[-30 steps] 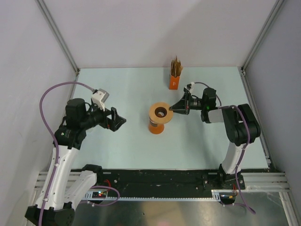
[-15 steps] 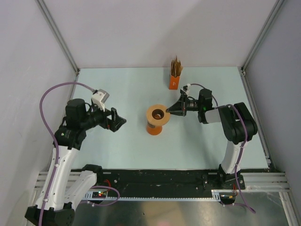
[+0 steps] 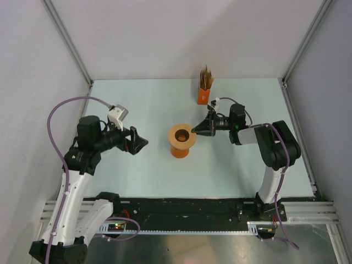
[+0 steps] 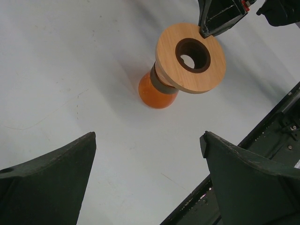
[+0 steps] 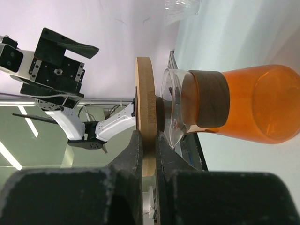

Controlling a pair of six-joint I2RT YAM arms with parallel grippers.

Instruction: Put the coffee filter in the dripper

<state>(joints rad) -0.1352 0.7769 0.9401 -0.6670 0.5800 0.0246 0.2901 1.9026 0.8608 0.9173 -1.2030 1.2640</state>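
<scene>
My right gripper [image 3: 197, 130] is shut on the rim of a flat round tan disc [image 3: 181, 135] with a dark centre hole. The disc is about level over an orange glass beaker [image 3: 179, 149]. In the right wrist view the fingers [image 5: 136, 154] pinch the disc [image 5: 144, 89], with a clear flared glass mouth [image 5: 169, 110] between the disc and the beaker's brown collar. A clear ribbed piece [image 5: 180, 9] is cut off at that view's top edge. The disc is the coffee filter. My left gripper [image 3: 140, 144] is open and empty, left of the beaker [image 4: 157, 91].
A small orange box [image 3: 204, 96] with a bunch of brown papers stands at the back, behind the right gripper. The black rail [image 3: 181, 208] runs along the table's near edge. Grey walls close in the left, right and back sides.
My right gripper has moved left, still holding the disc. The disc and the beaker under it have shifted a little to the left. The left arm has not moved.
</scene>
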